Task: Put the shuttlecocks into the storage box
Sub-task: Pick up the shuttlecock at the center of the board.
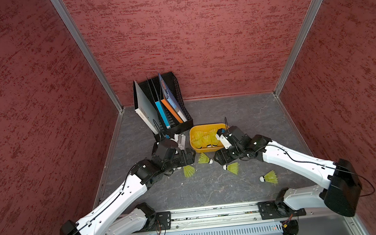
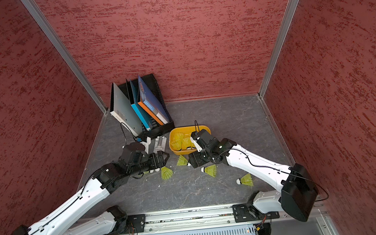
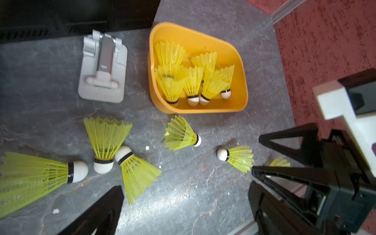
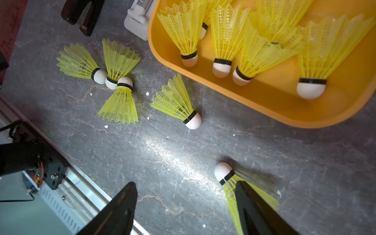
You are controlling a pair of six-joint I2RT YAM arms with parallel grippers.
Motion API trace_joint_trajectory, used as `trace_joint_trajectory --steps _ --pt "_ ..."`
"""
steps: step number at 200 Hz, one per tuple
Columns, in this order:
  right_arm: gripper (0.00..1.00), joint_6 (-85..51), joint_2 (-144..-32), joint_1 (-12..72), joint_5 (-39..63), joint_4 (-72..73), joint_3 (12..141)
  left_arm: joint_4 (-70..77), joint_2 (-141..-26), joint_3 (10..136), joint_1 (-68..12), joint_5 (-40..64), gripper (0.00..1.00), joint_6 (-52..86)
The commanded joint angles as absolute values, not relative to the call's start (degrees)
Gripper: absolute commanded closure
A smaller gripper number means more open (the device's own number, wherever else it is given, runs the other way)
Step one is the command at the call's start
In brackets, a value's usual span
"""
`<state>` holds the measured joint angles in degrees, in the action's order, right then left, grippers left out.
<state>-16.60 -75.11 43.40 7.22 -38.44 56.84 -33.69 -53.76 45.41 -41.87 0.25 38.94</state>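
Note:
The orange-yellow storage box [image 1: 192, 132] [image 3: 203, 110] holds several yellow-green shuttlecocks [image 3: 193, 81] with white tips. Several more lie loose on the grey floor in front of it: three bunched together [image 3: 106, 138], one near the box [image 3: 181, 134] [image 1: 204, 158], one [image 4: 224, 173] [image 1: 232, 167] by my right gripper, and one apart [image 1: 269, 177]. My left gripper [image 3: 183, 203] [image 1: 192, 158] hangs open over bare floor beside the bunch. My right gripper [image 4: 185, 183] [image 1: 217, 159] is open with floor between its fingers; one finger [image 4: 254, 207] covers part of that shuttlecock's skirt.
A grey-white device [image 3: 102, 67] lies left of the box. A black mesh file rack [image 1: 169, 105] with books stands behind both, against the back wall. Red walls close in three sides. A metal rail [image 1: 216, 215] runs along the front edge. My two grippers face each other closely.

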Motion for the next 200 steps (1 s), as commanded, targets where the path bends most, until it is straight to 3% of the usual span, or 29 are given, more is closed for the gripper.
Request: trace_joint_trajectory --steps 1,11,33,77,115,200 --pt "0.21 -7.21 -75.15 43.41 6.45 -33.53 55.66 -31.26 -50.49 42.11 -43.72 1.35 0.00 41.34" --pt "0.22 -5.12 -76.24 43.42 6.60 -33.16 55.40 -29.61 -49.01 39.80 -44.32 1.32 0.00 42.43" --pt "0.32 -0.64 -77.75 43.42 8.83 -31.07 54.79 -24.56 -47.12 35.16 -47.39 -1.01 0.00 44.65" --pt "0.27 9.22 -74.75 43.40 12.54 -22.40 49.77 -18.33 -46.96 29.36 -55.57 -8.88 0.00 45.17" --pt "0.24 15.00 -74.43 43.40 13.65 -21.54 46.77 -13.18 -46.16 24.34 -57.90 -10.95 0.00 45.25" --pt "0.37 18.97 -76.88 43.59 14.18 -18.81 44.61 -17.69 -42.23 23.03 -61.05 -13.40 0.00 46.47"
